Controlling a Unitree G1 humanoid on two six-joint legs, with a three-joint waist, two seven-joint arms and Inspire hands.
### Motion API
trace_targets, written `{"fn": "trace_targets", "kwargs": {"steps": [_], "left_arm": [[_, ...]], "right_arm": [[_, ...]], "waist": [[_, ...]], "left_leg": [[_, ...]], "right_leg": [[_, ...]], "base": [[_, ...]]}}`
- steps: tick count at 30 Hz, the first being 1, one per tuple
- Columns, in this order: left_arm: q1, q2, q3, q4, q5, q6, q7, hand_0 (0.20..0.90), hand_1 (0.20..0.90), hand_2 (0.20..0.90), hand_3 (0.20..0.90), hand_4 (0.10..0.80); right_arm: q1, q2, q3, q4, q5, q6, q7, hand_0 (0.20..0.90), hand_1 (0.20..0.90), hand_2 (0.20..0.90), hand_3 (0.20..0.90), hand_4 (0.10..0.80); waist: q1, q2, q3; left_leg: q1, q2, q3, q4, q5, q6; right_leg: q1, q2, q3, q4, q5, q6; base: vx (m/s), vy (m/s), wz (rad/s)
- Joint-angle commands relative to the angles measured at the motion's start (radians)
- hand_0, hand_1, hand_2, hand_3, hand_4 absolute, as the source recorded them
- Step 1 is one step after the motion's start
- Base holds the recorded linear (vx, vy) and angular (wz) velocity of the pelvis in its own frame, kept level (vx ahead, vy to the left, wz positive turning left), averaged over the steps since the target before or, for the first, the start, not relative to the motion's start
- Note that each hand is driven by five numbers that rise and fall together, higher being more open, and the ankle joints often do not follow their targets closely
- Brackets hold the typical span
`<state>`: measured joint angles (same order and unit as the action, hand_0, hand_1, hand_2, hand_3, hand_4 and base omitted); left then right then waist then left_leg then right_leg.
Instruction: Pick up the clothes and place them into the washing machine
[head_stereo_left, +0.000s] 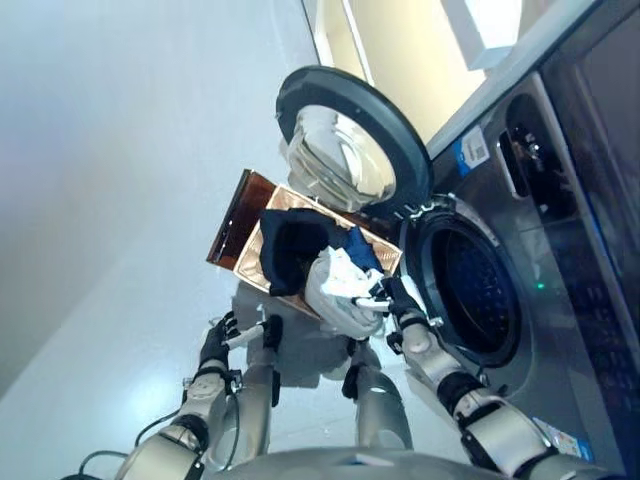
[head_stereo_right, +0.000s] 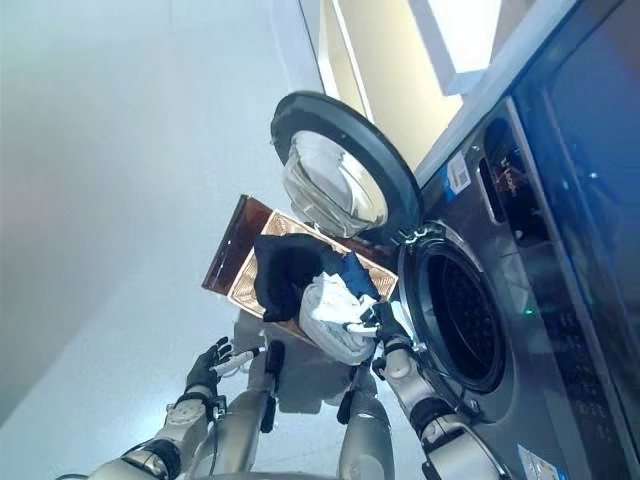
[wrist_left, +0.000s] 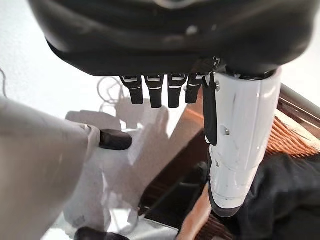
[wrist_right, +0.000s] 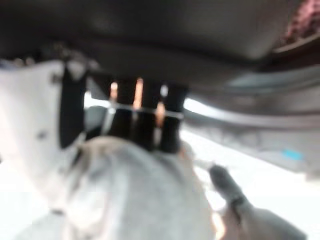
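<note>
A brown woven basket (head_stereo_left: 245, 232) on a dark brown wooden stand holds a dark garment (head_stereo_left: 290, 248) and a blue one (head_stereo_left: 360, 247). My right hand (head_stereo_left: 395, 298) is shut on a white garment (head_stereo_left: 338, 288), lifted beside the basket and close to the washing machine's round opening (head_stereo_left: 475, 290). The right wrist view shows my fingers (wrist_right: 145, 127) curled into the pale cloth (wrist_right: 135, 195). The machine's door (head_stereo_left: 350, 150) is swung wide open above the basket. My left hand (head_stereo_left: 218, 340) hangs open to the basket's left, holding nothing; its wrist view shows straight fingers (wrist_left: 157, 90) and the white-covered thumb (wrist_left: 237, 145).
The grey front-loading washing machine (head_stereo_left: 540, 250) fills the right side. Pale floor (head_stereo_left: 100, 200) spreads to the left of the basket. A light wall (head_stereo_left: 410, 50) runs behind the open door.
</note>
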<state>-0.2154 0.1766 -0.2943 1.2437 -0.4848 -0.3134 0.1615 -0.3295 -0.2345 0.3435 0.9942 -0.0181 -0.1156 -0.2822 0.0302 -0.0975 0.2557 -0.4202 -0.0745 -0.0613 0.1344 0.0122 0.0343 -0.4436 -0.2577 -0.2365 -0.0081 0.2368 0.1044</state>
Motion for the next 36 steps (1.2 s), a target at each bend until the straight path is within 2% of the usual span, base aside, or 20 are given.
{"fn": "trace_targets", "kwargs": {"steps": [1,9,16,28,36], "left_arm": [[0.037,0.012,0.042,0.018,0.002,-0.029,-0.011,0.900,0.900,0.900,0.900,0.800],[0.066,0.013,0.085,0.050,0.001,-0.019,-0.056,0.900,0.900,0.900,0.900,0.800],[0.099,-0.007,0.100,0.062,-0.011,-0.015,-0.100,0.900,0.900,0.900,0.900,0.800],[0.101,-0.042,0.070,0.077,-0.063,-0.031,-0.094,0.900,0.900,0.900,0.900,0.800],[0.089,-0.059,0.013,0.056,-0.097,-0.036,-0.071,0.900,0.900,0.900,0.900,0.800]], "right_arm": [[-0.006,-0.063,-0.043,-0.132,0.055,-0.107,0.016,0.200,0.200,0.200,0.200,0.300],[0.138,-0.080,-0.128,-0.187,0.235,-0.151,0.149,0.200,0.200,0.200,0.200,0.300],[0.253,-0.028,-0.259,-0.155,0.525,-0.181,0.269,0.200,0.200,0.200,0.200,0.300],[0.173,0.105,-0.488,-0.002,0.973,-0.252,0.223,0.200,0.200,0.200,0.200,0.300],[0.045,0.120,-0.497,0.053,1.096,-0.270,0.175,0.200,0.200,0.200,0.200,0.300]], "waist": [[-0.015,0.032,-0.016],[-0.031,0.036,-0.067],[-0.045,0.049,-0.097],[-0.056,0.087,-0.100],[-0.040,0.115,-0.067]], "left_leg": [[0.029,-0.007,0.020,-0.070,0.011,-0.027],[0.115,0.000,0.026,-0.105,0.004,-0.029],[0.170,0.001,0.028,-0.119,-0.010,-0.029],[0.147,-0.012,0.045,-0.128,-0.006,-0.024],[0.112,-0.022,0.049,-0.126,0.005,-0.024]], "right_leg": [[0.088,-0.026,0.029,-0.010,-0.024,0.047],[0.152,-0.019,0.031,-0.014,-0.050,0.049],[0.200,-0.015,0.031,-0.020,-0.069,0.052],[0.158,-0.015,0.052,-0.022,-0.057,0.049],[0.127,-0.023,0.056,-0.027,-0.039,0.051]], "base": [[0.056,-0.028,-0.10],[0.054,-0.021,-0.05],[0.036,-0.004,-0.04],[-0.012,0.008,-0.04],[-0.030,0.013,0.00]]}}
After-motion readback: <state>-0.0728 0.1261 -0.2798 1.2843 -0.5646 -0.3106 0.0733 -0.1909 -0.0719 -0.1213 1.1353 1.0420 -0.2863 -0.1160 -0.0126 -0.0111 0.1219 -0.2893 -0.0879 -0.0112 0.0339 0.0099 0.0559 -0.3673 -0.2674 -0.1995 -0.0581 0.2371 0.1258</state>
